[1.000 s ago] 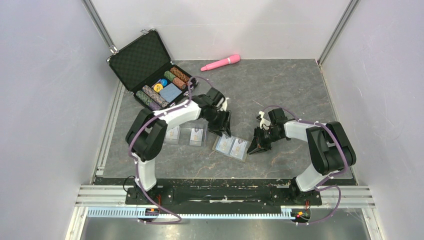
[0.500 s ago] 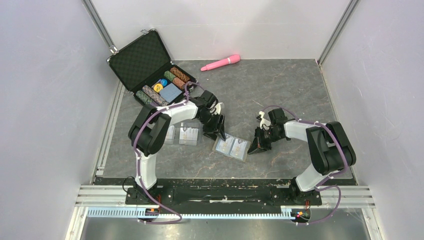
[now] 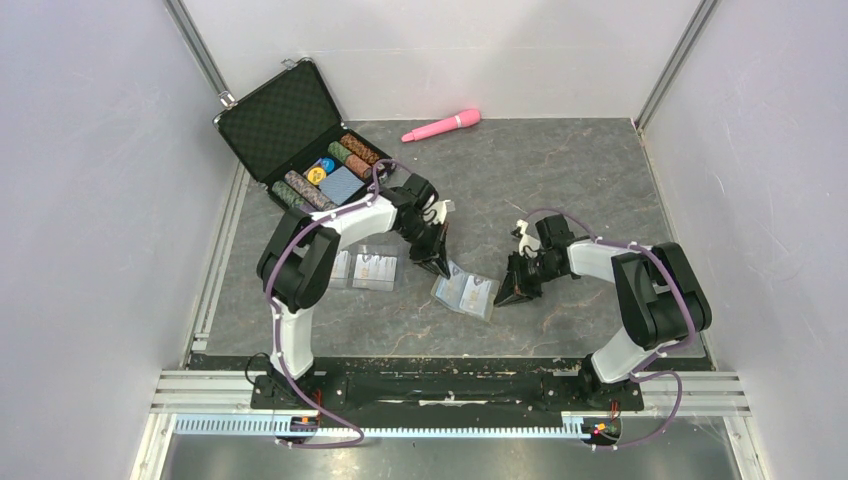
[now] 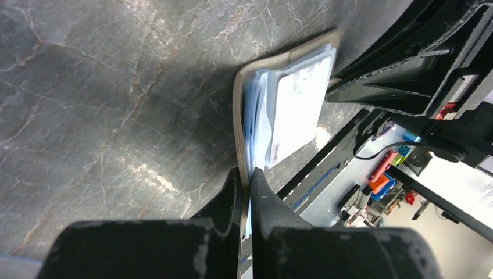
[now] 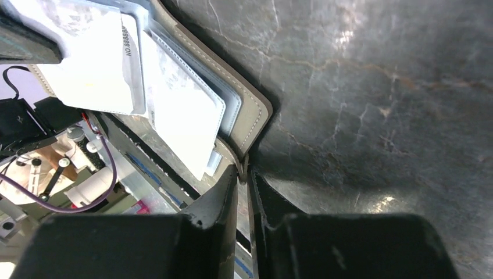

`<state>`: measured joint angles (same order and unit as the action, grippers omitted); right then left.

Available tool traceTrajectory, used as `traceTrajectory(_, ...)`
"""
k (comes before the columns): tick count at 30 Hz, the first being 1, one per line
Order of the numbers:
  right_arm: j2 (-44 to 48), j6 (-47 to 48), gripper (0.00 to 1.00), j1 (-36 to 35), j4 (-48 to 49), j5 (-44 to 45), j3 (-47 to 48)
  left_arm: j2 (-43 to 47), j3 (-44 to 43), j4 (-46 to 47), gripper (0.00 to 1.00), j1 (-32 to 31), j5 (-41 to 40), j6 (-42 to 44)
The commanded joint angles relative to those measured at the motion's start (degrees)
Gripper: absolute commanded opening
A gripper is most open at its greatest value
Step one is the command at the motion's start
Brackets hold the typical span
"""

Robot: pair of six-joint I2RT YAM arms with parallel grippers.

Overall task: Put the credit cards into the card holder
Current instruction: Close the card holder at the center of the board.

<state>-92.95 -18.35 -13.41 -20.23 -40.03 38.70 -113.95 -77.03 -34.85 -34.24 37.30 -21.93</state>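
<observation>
The khaki card holder [image 3: 466,293] lies spread open mid-table, its light-blue lining up and pale cards [image 5: 174,107] tucked in the slots. My left gripper [image 3: 437,264] is shut on the holder's left edge [image 4: 238,125]; in the left wrist view the tan edge is pinched between the fingertips [image 4: 232,192]. On the other side, my right gripper [image 3: 511,291] is shut on the holder's tan tab [image 5: 245,164]. Two loose credit cards [image 3: 375,269] [image 3: 340,265] lie flat on the table left of the holder, under the left arm.
An open black case [image 3: 285,125] with poker chips and a blue deck [image 3: 342,183] stands at the back left. A pink handle-shaped object [image 3: 441,125] lies near the back wall. Metal rails run along the table's left and near edges.
My left gripper has come down onto the holder's left edge and shut on it. The holder's left edge shifted a little to the right. The right arm barely moved.
</observation>
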Motion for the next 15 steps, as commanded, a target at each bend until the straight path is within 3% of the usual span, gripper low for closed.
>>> traceTrajectory(1,1.6,2.8,0.16,-0.1,2.8,5.6,2.4,1.4,-7.2,-10.5,0.02,-0.3,-6.1,7.5)
traceTrajectory(15,2.7,0.6,0.42,-1.4,15.9,-3.4,2.1,-0.3,-10.5,-14.8,0.02,-1.4,-9.3,9.5)
